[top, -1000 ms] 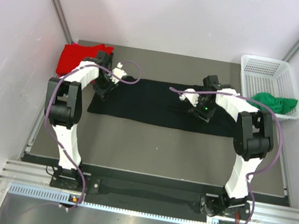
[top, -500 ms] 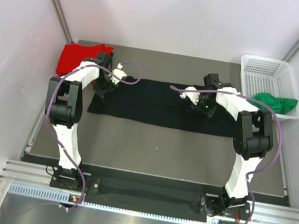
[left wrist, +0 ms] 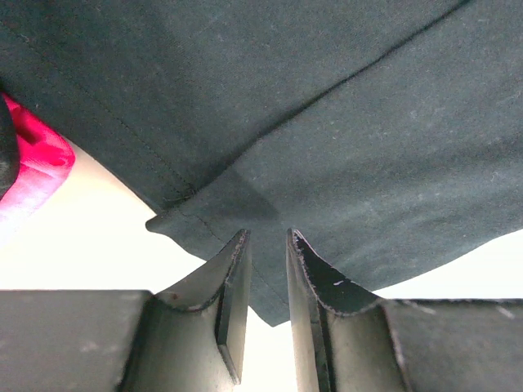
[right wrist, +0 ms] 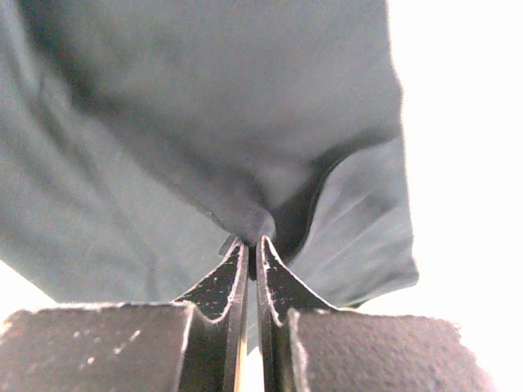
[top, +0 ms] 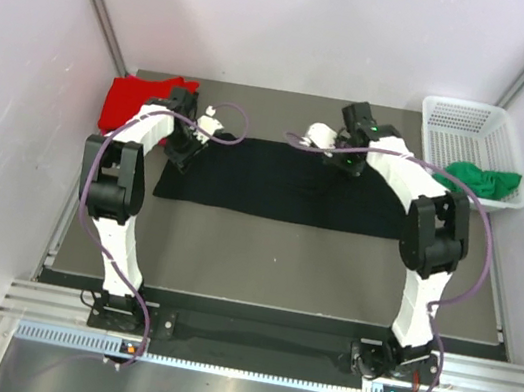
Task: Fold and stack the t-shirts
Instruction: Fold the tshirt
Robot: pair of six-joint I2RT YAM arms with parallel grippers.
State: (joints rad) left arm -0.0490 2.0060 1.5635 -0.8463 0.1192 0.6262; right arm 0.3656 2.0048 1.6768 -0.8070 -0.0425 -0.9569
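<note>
A black t-shirt (top: 274, 183) lies as a long flat band across the middle of the table. My right gripper (top: 342, 157) is at its back edge, shut on a pinched-up fold of the black cloth (right wrist: 245, 216). My left gripper (top: 182, 148) hovers over the shirt's left end; its jaws (left wrist: 268, 235) stand a little apart, open, with the hemmed corner (left wrist: 176, 220) lying flat beneath them. A red t-shirt (top: 128, 101) is bunched at the back left. A green t-shirt (top: 483, 179) lies crumpled in the basket. No pink shirt shows.
The white mesh basket (top: 468, 121) stands at the back right corner. Light walls close in on both sides. A purple cable (top: 229, 124) loops from each arm over the shirt's back edge. Red cloth (left wrist: 33, 163) shows at the left of the left wrist view.
My right gripper has shut on the black cloth and moved toward the back and left along the shirt. The left arm has stayed where it was.
</note>
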